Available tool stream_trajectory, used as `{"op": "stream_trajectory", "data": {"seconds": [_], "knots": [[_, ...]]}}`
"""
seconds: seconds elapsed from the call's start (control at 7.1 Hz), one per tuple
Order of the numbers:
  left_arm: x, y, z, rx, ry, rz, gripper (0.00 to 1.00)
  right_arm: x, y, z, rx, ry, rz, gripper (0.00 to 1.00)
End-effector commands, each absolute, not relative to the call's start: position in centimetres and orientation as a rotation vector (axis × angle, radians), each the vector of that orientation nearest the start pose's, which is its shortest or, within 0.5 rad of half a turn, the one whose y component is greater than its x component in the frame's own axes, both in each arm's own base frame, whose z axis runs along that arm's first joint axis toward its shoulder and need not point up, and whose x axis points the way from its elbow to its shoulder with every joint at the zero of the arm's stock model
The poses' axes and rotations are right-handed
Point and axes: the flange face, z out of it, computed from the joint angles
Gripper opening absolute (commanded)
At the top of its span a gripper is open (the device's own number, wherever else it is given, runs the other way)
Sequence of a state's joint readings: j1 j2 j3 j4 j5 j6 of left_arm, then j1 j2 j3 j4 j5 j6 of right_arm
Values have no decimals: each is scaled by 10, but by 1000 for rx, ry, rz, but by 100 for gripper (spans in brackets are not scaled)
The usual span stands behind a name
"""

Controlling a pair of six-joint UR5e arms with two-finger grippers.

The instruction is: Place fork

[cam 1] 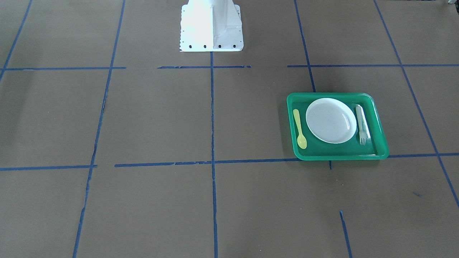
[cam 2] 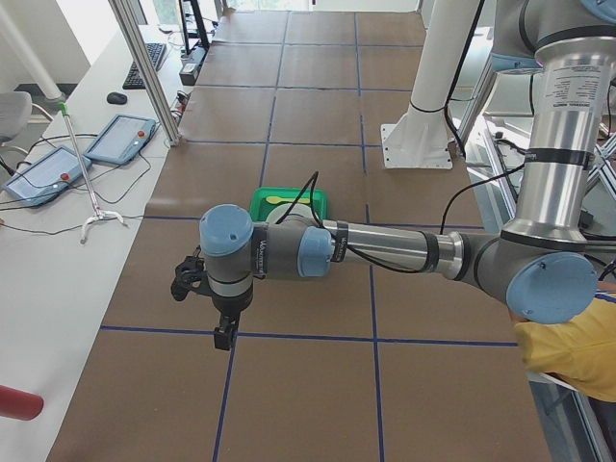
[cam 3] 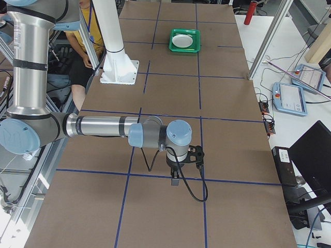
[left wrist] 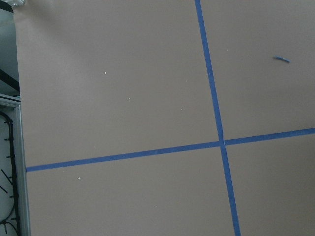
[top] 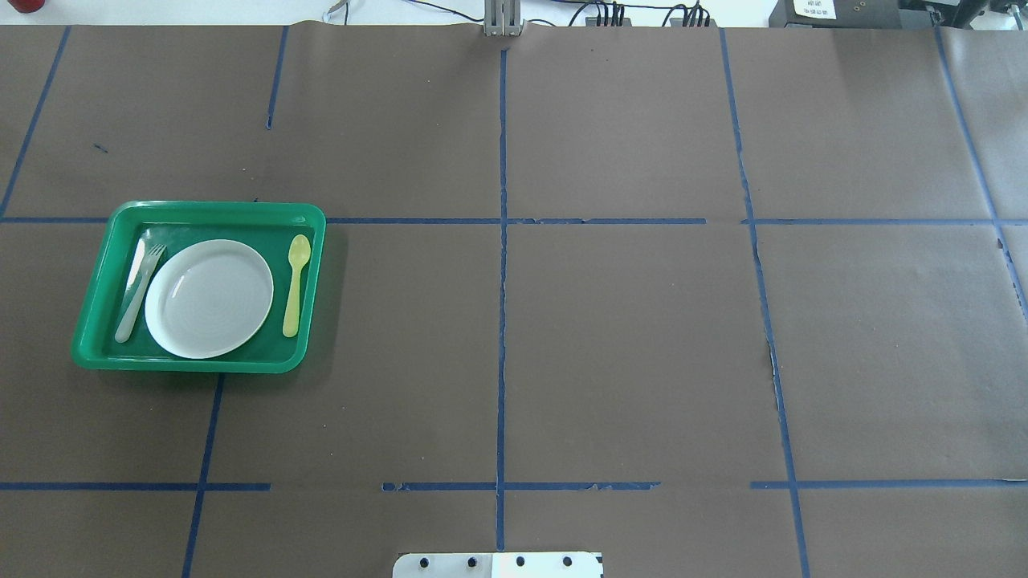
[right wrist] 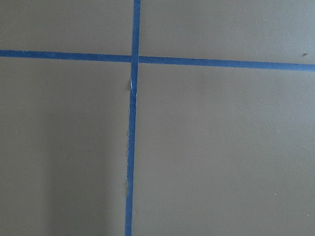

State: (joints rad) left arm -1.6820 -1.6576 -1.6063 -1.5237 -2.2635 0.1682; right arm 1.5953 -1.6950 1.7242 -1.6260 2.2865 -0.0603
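The pale grey-green fork (cam 1: pixel 363 126) lies flat in the green tray (cam 1: pixel 337 156), beside the white plate (cam 1: pixel 330 120), with its handle toward the robot. In the overhead view the fork (top: pixel 138 291) is left of the plate (top: pixel 209 298) in the tray (top: pixel 185 366). My left gripper (cam 2: pixel 223 335) hangs over bare table, away from the tray, and shows only in the exterior left view. My right gripper (cam 3: pixel 175 181) hangs over the table far from the tray (cam 3: pixel 184 40). I cannot tell whether either is open or shut. Both wrist views show brown paper and blue tape, and the left one also shows the table's edge with metal frame and cables beyond it.
A yellow-green spoon (cam 1: pixel 299 129) lies in the tray on the plate's other side. A pale strip lies under or beside the fork. The white robot base (cam 1: pixel 211 27) stands at the table's edge. Monitors and control tablets (cam 2: pixel 120 138) lie on the side bench.
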Motion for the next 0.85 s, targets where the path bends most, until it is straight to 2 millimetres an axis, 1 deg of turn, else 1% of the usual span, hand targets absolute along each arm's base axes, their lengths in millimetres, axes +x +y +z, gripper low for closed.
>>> {"op": "stream_trajectory", "data": {"seconds": [0.0, 0.14, 0.28, 0.42, 0.7], "knots": [[-129, -513, 596, 188, 684, 79, 100, 79, -435, 651, 6, -715, -26, 100], [-121, -494, 615, 160, 762, 69, 100, 79, -435, 651, 5, -715, -24, 100], [-115, -492, 632, 162, 829, 68, 100, 79, -435, 650, 6, -717, -26, 100], [-115, -491, 637, 167, 829, 68, 100, 79, -435, 650, 6, -717, -26, 100], [-116, -494, 632, 168, 822, 70, 100, 79, -435, 651, 6, -715, -26, 100]]}}
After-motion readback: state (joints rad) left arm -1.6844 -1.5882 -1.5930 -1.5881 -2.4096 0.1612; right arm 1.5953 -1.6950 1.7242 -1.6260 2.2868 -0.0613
